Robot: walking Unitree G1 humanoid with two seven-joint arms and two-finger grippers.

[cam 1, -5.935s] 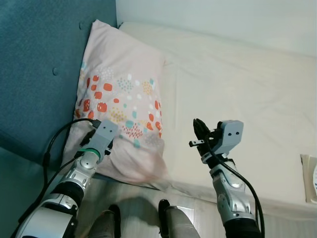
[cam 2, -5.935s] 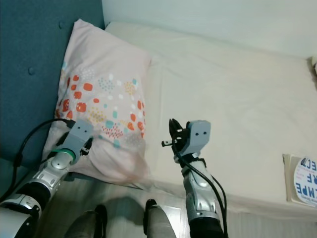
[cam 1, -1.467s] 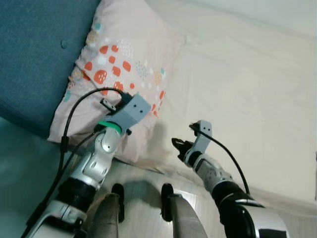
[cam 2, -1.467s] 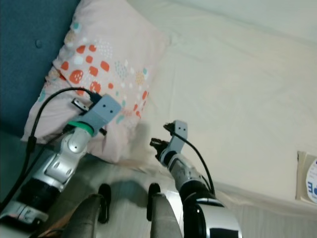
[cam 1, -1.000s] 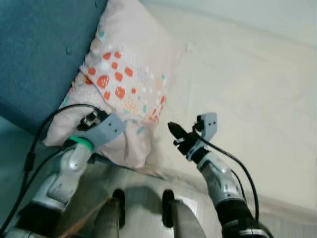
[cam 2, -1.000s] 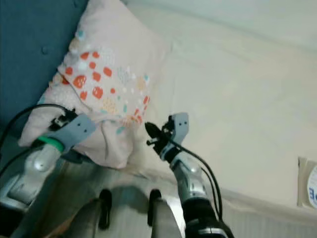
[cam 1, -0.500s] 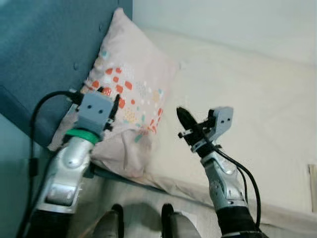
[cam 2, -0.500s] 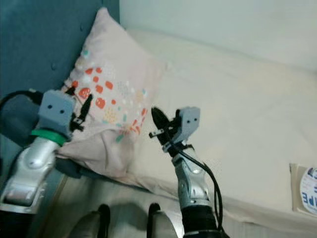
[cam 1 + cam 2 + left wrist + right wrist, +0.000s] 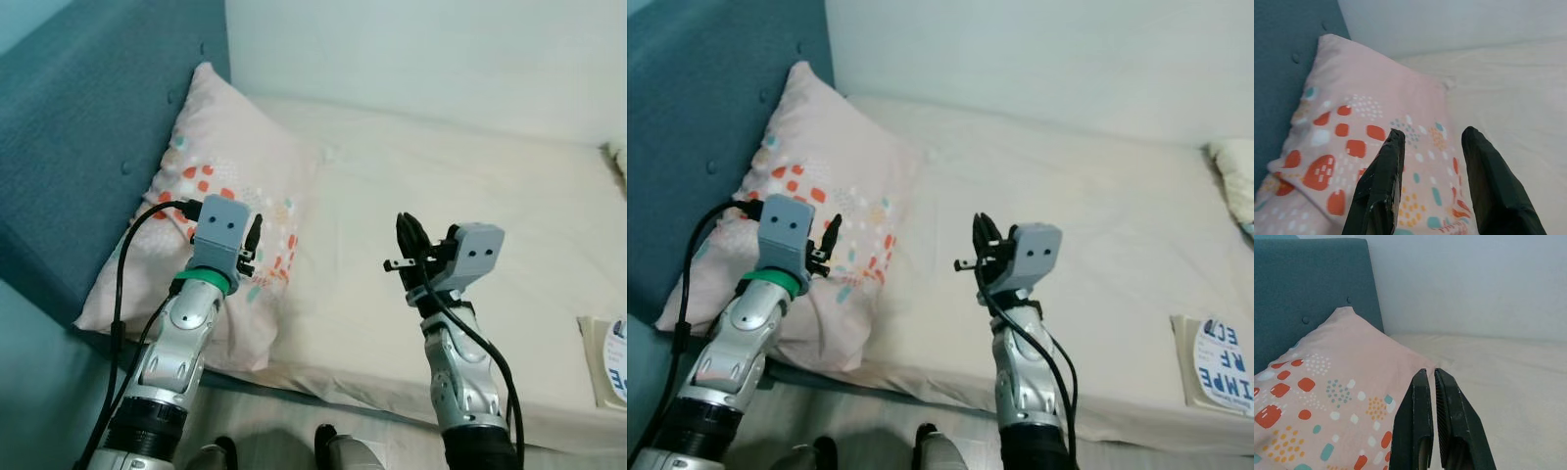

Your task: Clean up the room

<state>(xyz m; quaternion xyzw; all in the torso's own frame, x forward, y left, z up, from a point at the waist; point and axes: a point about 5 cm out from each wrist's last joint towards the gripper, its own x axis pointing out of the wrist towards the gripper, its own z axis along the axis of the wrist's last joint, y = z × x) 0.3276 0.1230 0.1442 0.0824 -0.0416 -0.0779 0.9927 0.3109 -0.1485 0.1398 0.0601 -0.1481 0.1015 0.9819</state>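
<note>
A pink pillow [image 9: 216, 191] with orange and teal spots lies at the bed's head end, leaning on the teal headboard [image 9: 88, 127]. My left gripper [image 9: 253, 238] hovers over the pillow's near half. In the left wrist view its fingers [image 9: 1383, 171] stand open with only the pillow [image 9: 1352, 122] beneath them. My right gripper [image 9: 409, 240] is held up over the cream mattress [image 9: 490, 186], to the right of the pillow. Its fingers [image 9: 1420, 406] are pressed together and hold nothing.
A flat printed card or book [image 9: 1215, 362] lies near the mattress's front right corner. A pale cushion [image 9: 1234, 176] shows at the far right edge. A white wall [image 9: 421, 49] runs behind the bed. Black cables [image 9: 122, 284] loop beside my left arm.
The camera has tilted up, showing more of the wall and bed. Both arms have risen. The left gripper has come off the pillow's near edge and now hovers over it.
</note>
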